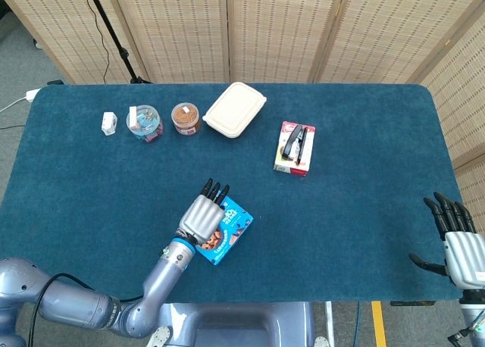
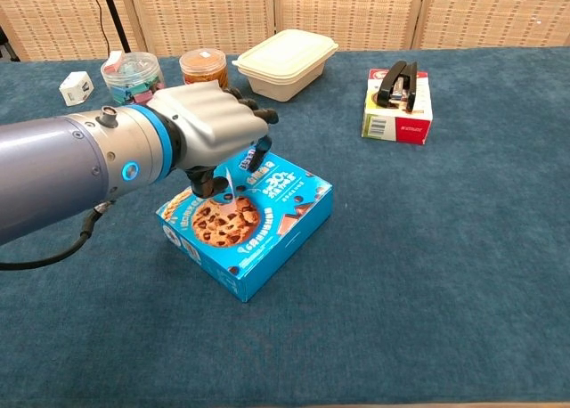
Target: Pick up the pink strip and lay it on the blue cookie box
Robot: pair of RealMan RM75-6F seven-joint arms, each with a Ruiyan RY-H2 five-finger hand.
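Observation:
The blue cookie box (image 2: 267, 230) (image 1: 231, 237) lies flat near the table's front, left of centre. My left hand (image 2: 209, 136) (image 1: 203, 217) hovers right over the box's left half, fingers curled. It has let go of the pink strip (image 2: 228, 183), which lies on the box's top face. In the head view the hand hides the strip. My right hand (image 1: 457, 245) hovers far off at the table's right front corner, fingers spread and holding nothing.
At the back stand a cream lunch box (image 2: 285, 62), a brown-filled jar (image 2: 203, 68), a tub of small items (image 2: 132, 72) and a small white block (image 2: 76, 87). A stapler on a red and white box (image 2: 399, 101) sits at right.

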